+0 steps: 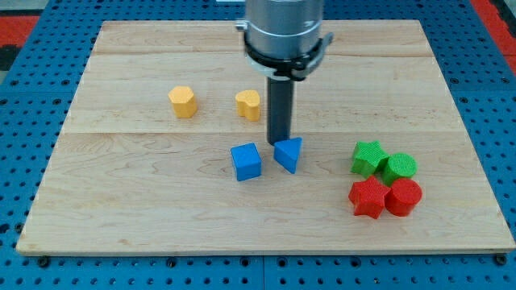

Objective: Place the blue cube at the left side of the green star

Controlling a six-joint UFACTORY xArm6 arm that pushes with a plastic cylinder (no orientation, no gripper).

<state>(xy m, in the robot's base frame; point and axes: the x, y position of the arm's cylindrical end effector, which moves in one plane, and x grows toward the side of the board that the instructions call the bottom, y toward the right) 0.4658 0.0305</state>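
The blue cube (246,161) lies near the board's middle. The green star (368,157) lies at the view's right, well apart from the cube. A blue triangular block (289,154) sits between them, just right of the cube. My tip (279,140) stands right behind the blue triangle's top edge, up and to the right of the cube, and seems to touch or nearly touch the triangle.
A green round block (400,167) touches the star's right side. A red star (368,197) and a red round block (403,196) sit just below them. Two yellow blocks (183,101) (248,105) lie at the upper left. The wooden board (105,201) rests on a blue pegboard.
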